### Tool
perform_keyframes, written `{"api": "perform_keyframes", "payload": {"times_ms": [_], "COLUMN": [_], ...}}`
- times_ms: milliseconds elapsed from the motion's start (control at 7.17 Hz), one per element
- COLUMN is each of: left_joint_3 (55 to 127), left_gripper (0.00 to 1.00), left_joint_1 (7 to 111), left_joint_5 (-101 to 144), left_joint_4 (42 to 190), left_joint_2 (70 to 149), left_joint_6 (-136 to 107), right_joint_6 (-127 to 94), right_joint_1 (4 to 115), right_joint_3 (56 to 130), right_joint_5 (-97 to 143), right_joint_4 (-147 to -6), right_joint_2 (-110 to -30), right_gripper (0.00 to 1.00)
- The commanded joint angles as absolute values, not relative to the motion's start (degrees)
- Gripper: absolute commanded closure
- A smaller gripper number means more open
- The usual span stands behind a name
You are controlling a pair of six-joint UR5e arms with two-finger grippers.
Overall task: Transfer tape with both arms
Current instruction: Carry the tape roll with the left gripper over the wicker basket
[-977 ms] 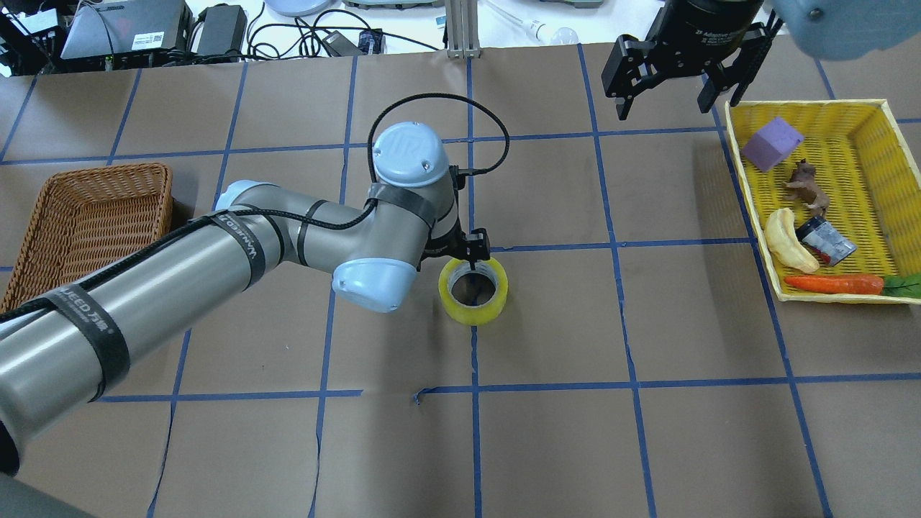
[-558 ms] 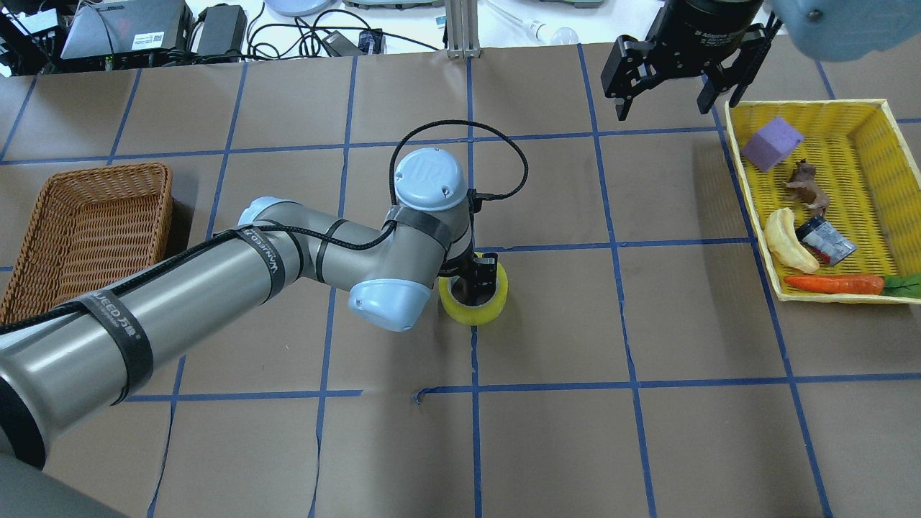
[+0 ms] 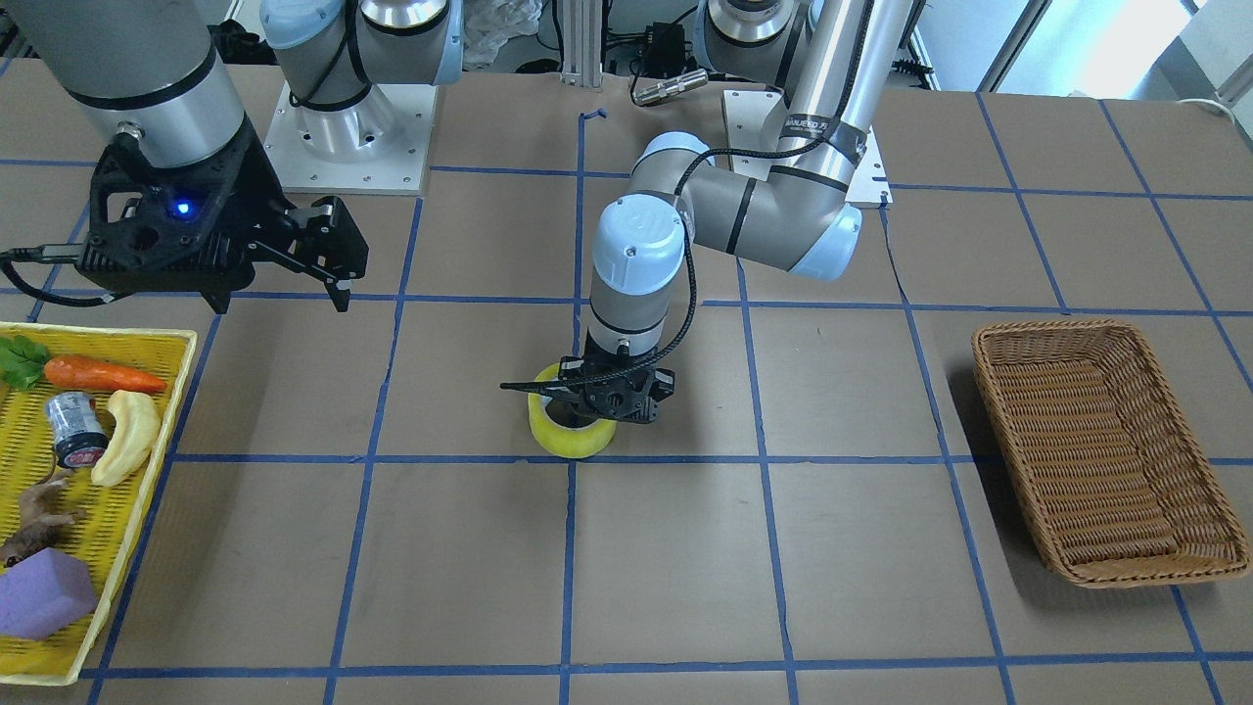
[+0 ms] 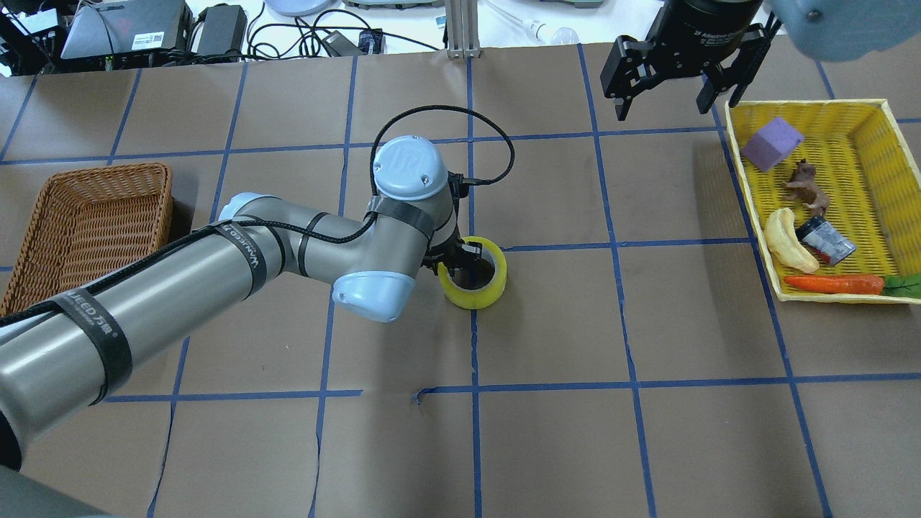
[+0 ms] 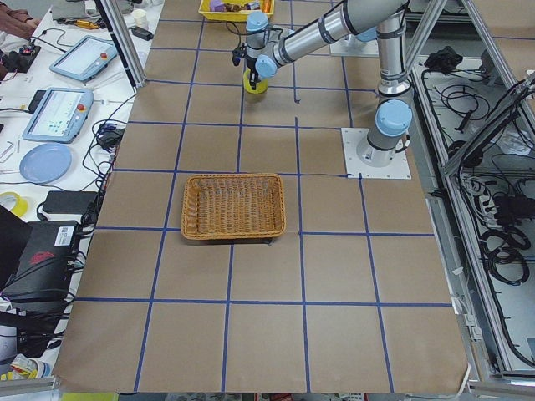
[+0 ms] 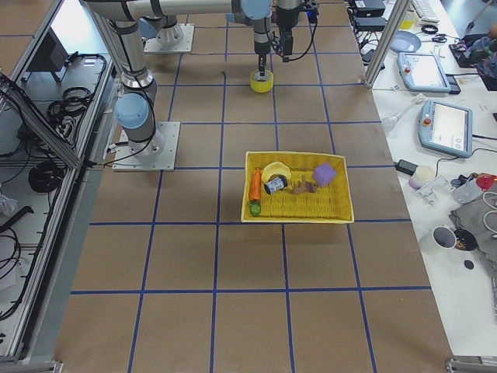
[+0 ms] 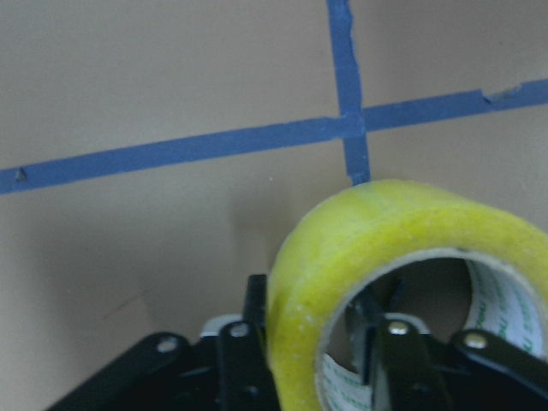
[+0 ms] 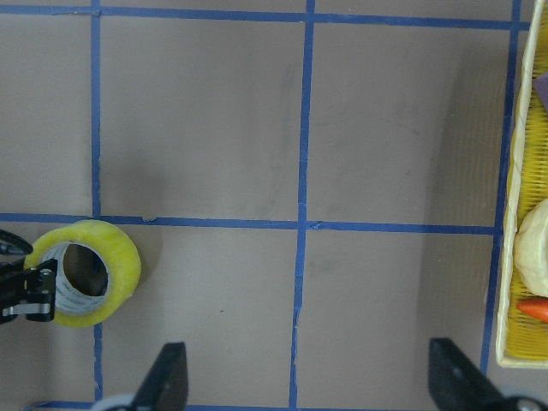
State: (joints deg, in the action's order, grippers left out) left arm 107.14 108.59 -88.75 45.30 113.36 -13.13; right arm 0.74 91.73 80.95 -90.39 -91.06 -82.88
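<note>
The yellow tape roll (image 4: pixel 472 299) is near the table's middle; it also shows in the front view (image 3: pixel 573 443) and the left wrist view (image 7: pixel 342 248). My left gripper (image 4: pixel 460 261) is shut on the roll's wall, one finger inside the ring (image 7: pixel 387 355) and one outside (image 7: pixel 244 360). The roll looks slightly tilted in the grip. My right gripper (image 4: pixel 665 93) is open and empty, high above the far right of the table beside the yellow basket. Its wrist view shows the tape (image 8: pixel 120 257) at lower left.
A yellow basket (image 4: pixel 881 108) at the right holds a purple block (image 4: pixel 771 142), a toy animal, a banana toy (image 4: pixel 786 241), a can and a carrot. A brown wicker basket (image 4: pixel 43 216) stands at the left. Blue tape lines grid the brown table.
My left gripper came down over the tape's wall and closed on it. The roll has since stayed at about the same spot. The right arm has not moved.
</note>
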Motion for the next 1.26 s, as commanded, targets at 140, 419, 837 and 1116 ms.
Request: {"api": "perform_keyframes", "payload": {"times_ms": [140,419,837,1116], "left_joint_3": [106.1,99.0,94.7,94.5], "left_gripper": [1.00,1.00,1.00,1.00], "left_joint_1": [100.0,87.9,71.8,58.9], "left_joint_5": [-88.9,-89.1,-89.6,-89.0], "left_joint_4": [50.2,61.2,68.8,68.6], "left_joint_2": [108.3,105.3,104.5,104.8], "left_joint_6": [-7.3,2.7,24.2,35.7], "right_joint_6": [0.8,0.7,0.7,0.7], "right_joint_1": [91.7,91.8,91.8,91.8], "right_joint_3": [80.9,80.9,80.9,80.9], "right_joint_5": [-90.5,-90.5,-90.5,-90.5], "right_joint_4": [-91.1,-91.1,-91.1,-91.1], "right_joint_2": [-82.9,-82.9,-82.9,-82.9], "right_gripper": [0.00,0.00,0.00,0.00]}}
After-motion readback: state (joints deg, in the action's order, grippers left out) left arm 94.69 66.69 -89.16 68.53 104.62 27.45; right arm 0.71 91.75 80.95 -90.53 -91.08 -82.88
